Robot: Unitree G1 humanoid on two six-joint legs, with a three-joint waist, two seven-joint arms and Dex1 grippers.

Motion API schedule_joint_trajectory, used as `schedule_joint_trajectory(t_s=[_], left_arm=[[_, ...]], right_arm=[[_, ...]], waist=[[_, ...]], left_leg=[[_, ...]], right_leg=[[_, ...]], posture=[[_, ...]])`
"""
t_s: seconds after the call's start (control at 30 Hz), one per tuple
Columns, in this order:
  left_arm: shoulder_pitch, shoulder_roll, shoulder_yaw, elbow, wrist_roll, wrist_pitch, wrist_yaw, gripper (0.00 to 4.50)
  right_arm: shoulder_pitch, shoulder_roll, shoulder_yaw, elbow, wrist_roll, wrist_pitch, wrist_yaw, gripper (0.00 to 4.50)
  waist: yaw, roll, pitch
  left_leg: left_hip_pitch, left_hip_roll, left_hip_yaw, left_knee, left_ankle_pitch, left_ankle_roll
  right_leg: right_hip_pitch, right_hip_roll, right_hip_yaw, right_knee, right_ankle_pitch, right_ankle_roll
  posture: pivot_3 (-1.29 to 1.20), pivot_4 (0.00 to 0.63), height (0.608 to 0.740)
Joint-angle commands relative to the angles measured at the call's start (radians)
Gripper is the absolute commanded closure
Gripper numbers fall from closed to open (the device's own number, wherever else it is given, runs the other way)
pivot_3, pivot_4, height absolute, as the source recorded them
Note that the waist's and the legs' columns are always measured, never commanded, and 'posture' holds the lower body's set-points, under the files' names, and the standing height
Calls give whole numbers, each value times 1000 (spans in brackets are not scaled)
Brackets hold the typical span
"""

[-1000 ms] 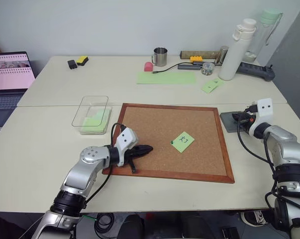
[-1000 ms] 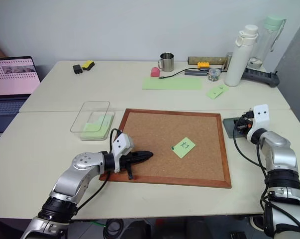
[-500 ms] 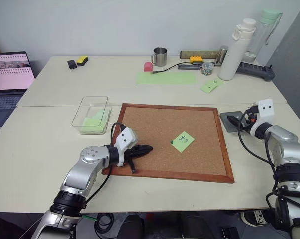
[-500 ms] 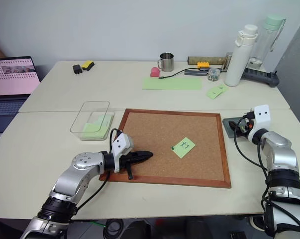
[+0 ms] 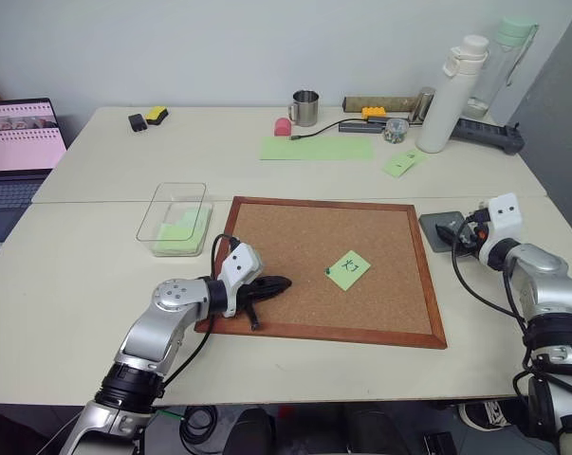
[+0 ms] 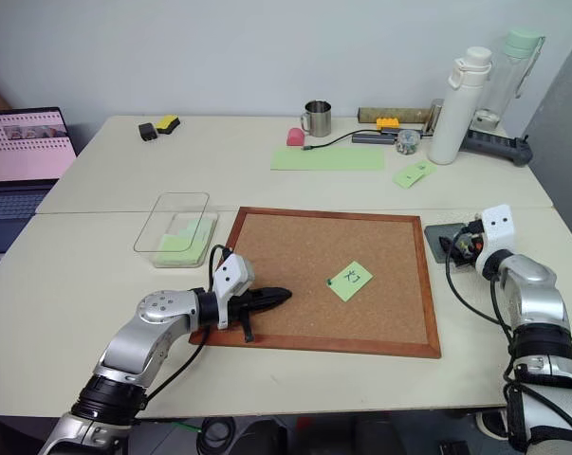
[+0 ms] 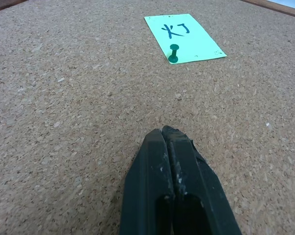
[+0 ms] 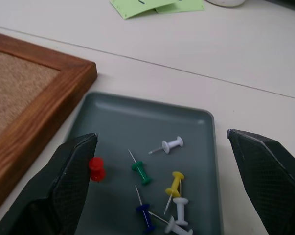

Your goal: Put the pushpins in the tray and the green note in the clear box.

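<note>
Left wrist view checked first: left gripper (image 7: pixel 168 134) pressed fully shut, empty, resting low over the corkboard (image 5: pixel 295 237) and aimed at the green note (image 7: pixel 183 37). Note found near the board's middle, lying flat, marked in dark ink, pinned at 1 edge by a green pushpin (image 7: pixel 173 53) standing head-up. Judged featherlight, limp and easily creased; no thickness to pinch while flat against cork. Best hold judged to be a free corner or edge away from the pin, once the pin is out; pulling beforehand likely to tear the paper at the hole. Pin itself judged tiny, hard, smooth and slippery: take hold across the waisted plastic head, pull straight out along the shaft, expect some resistance from the cork and a risk of flicking away on release. Right wrist view: right gripper (image 8: pixel 164 188) spread wide, empty, poised over the tray (image 8: pixel 118 115), which sits on the table just beside the board's right frame. Tray already carrying loose pins: 1 red pushpin (image 8: pixel 96 168), 1 green, 1 yellow, 1 blue and 3 white, sharp points lying at mixed angles. Clear box (image 5: pixel 167 204) located just off the board's left edge, some pale-green paper inside; well apart from the note.
</note>
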Motion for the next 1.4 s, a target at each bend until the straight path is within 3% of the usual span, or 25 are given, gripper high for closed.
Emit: schedule_joint_trajectory(t_s=[0.03, 0.23, 0.37, 0.53, 0.73, 0.9, 1.1, 1.23, 1.4], left_arm=[[13, 11, -4, -4, 7, 13, 4, 4500], [10, 8, -4, 0, 8, 13, 6, 4500], [10, 7, -3, 1, 7, 12, 6, 4500], [16, 12, -4, -1, 11, 10, 6, 4500], [20, 13, -3, -11, 8, 17, 10, 4500], [33, 15, 0, -29, 9, 25, 22, 4500], [44, 14, 0, -46, 7, 36, 34, 4500], [46, 15, 0, -51, 5, 38, 39, 4500], [56, 14, 1, -64, 2, 43, 48, 4500]], right_arm=[[-13, -28, -1, 1, -20, -51, 5, 34], [-18, -34, -20, -18, -4, -60, 22, 34], [-7, -18, -30, -166, 76, -30, 110, 34], [89, 9, 88, -538, 200, 129, 282, 34], [161, 99, 231, -751, 209, 256, 241, 34], [201, 180, 328, -794, 162, 282, 181, 34], [196, 225, 394, -700, 95, 233, 158, 34], [177, 259, 404, -654, 81, 215, 157, 618], [172, 287, 423, -626, 69, 207, 165, 1663]], waist=[[0, 0, 0], [0, 0, 0], [0, 1, 0], [2, 1, 0], [3, 1, 0], [2, 1, 0], [2, 0, 0], [2, 0, 0], [1, 0, 0]], left_leg=[[0, 0, 0, 0, 0, 0], [0, 0, 0, 0, 0, 0], [0, 0, 0, 0, 0, 0], [0, 1, -2, 0, 0, 0], [0, 0, -2, 0, 0, 0], [-1, 0, -3, 0, 0, 0], [0, 0, -3, 0, 0, 0], [0, 0, -3, 0, 0, 0], [0, 0, -4, 0, 0, 0]], right_leg=[[0, 0, 0, 0, 0, 0], [0, 0, 0, 0, 0, 0], [0, 0, 0, 0, 0, 0], [0, 1, -1, 0, 0, 0], [0, 0, -1, 0, 0, 0], [0, 0, -2, 0, 0, 0], [0, 0, -3, 0, 0, 0], [0, 0, -2, 0, 0, 0], [0, 0, -3, 0, 0, 0]], posture=[[0, 150, 740], [0, 150, 740], [0, 150, 740], [0, 150, 740], [0, 150, 740], [0, 150, 740], [0, 150, 740], [0, 150, 740], [0, 150, 740]])
